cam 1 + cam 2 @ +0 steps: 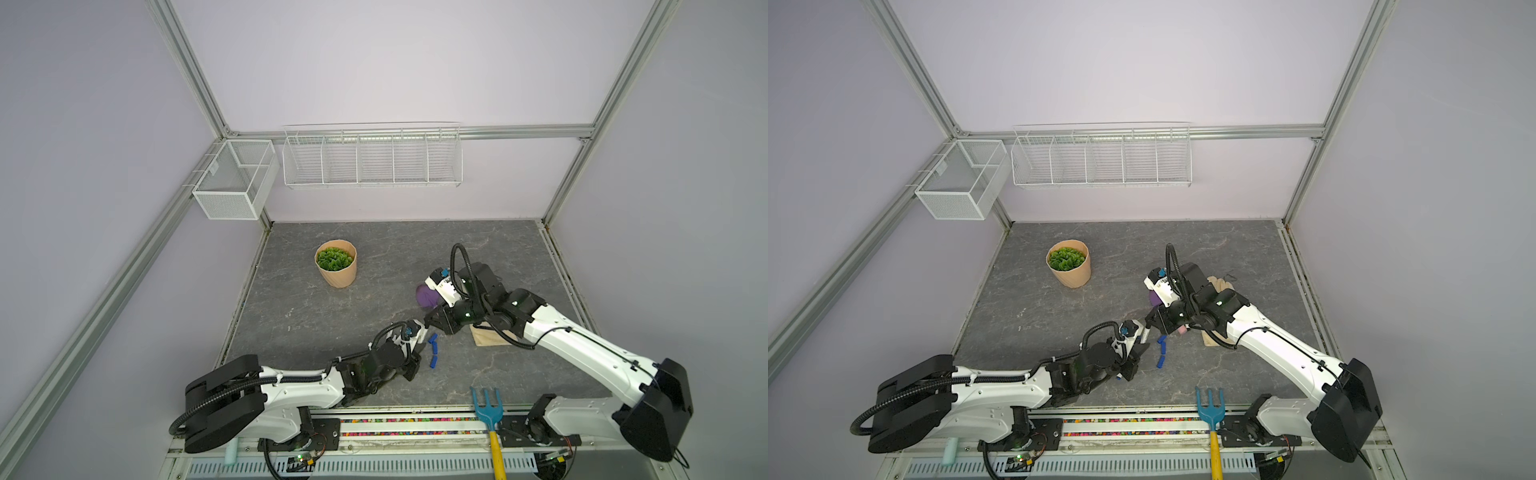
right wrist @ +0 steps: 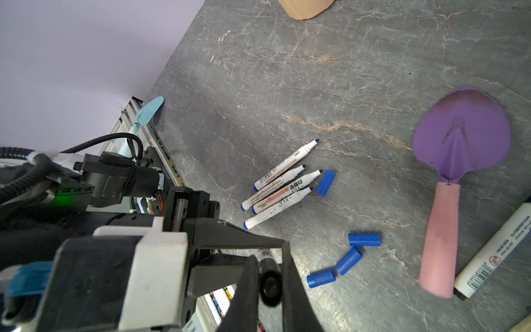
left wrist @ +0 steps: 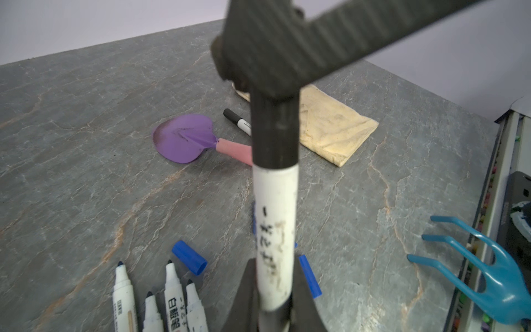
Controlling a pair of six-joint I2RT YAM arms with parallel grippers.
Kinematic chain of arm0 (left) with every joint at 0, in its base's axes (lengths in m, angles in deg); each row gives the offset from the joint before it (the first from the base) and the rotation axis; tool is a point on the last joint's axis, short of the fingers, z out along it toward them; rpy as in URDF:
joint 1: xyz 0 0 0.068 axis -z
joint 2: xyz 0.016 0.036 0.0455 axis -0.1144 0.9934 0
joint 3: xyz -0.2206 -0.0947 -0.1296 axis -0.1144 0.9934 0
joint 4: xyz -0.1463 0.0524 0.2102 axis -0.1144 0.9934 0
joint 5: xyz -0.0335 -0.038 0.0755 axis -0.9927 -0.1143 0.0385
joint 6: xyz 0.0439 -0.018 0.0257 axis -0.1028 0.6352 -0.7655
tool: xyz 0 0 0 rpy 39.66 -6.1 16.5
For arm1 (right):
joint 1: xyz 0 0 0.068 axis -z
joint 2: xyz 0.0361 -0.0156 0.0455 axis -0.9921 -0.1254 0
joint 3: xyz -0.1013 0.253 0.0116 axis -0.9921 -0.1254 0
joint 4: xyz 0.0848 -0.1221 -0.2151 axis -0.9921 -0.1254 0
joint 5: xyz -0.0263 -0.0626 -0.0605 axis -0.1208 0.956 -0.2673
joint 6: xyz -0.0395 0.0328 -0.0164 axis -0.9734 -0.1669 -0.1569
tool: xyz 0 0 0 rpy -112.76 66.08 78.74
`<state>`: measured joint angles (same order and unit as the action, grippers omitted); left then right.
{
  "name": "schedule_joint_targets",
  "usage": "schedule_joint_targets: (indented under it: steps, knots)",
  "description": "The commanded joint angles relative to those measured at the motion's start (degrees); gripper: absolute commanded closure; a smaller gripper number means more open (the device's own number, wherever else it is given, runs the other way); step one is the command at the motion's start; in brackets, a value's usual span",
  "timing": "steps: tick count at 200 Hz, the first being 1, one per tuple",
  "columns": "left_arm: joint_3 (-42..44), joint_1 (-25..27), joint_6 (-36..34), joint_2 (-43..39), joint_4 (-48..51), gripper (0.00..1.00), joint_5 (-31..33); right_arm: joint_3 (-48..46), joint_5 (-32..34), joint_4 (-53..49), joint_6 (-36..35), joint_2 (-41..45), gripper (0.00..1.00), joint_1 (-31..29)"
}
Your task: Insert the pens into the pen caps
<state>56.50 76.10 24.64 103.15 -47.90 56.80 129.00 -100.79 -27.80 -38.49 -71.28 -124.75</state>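
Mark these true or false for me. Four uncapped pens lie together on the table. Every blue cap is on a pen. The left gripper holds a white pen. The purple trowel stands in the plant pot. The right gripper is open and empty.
1. True: four uncapped pens lie side by side on the table.
2. False: four blue caps lie loose on the table.
3. True: the left gripper is shut on a white pen.
4. False: the purple trowel lies flat on the table, apart from the plant pot.
5. False: the right gripper is shut on a black cap at the held pen's end.
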Motion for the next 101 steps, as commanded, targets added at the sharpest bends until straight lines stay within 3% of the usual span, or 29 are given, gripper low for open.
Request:
schedule_joint_targets:
  steps: [1,23,42,101]
  knots:
    - [-4.9,-2.4,0.6,-5.9,-20.0,1.0,0.6,-5.0,1.0,-11.2,1.0,-3.5,0.92,-0.6]
    - [-3.5,-3.6,3.1,-7.0,-21.2,1.0,-0.2,-4.3,-0.9,-10.8,2.1,-4.0,0.93,3.4]
    - [-4.0,-3.6,3.2,-7.4,-16.2,1.0,-1.0,-3.3,-4.1,-9.2,2.3,-4.0,0.91,4.8]
    - [-1.6,-3.5,6.9,-3.6,-17.2,1.0,-4.0,0.7,-7.5,-6.5,1.9,-3.3,0.73,4.8]
